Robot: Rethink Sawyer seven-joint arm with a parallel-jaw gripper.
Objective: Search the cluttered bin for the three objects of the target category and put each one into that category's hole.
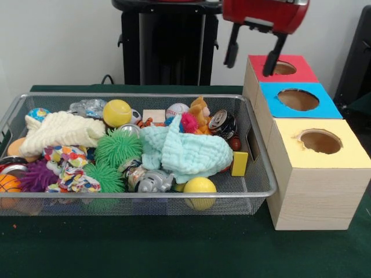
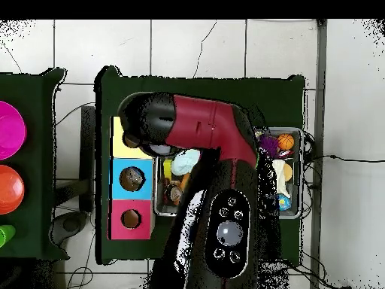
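The silver wire-mesh bin (image 1: 264, 188) sits on the green table, full of toys. One crinkly clear plastic bottle (image 1: 88, 107) with some blue on it lies at the bin's back left. I see no other clear bottles; cloths and toys cover much of the bin. The blue-topped box's round hole (image 1: 298, 99) is the middle one in the row of boxes to the right of the bin, and it also shows in the overhead view (image 2: 132, 178). My gripper (image 1: 252, 55) hangs high by the boxes, open and empty, its fingers (image 1: 272, 58) in front of the red top.
The red-topped hole (image 1: 284, 68) is behind the blue one and the yellow-topped hole (image 1: 320, 141) is in front of it. A crushed can (image 1: 223, 123), a silver toy animal (image 1: 153, 180), a mint cloth (image 1: 185, 150), balls and spiky toys fill the bin. In the overhead view my arm (image 2: 218, 188) covers most of the bin.
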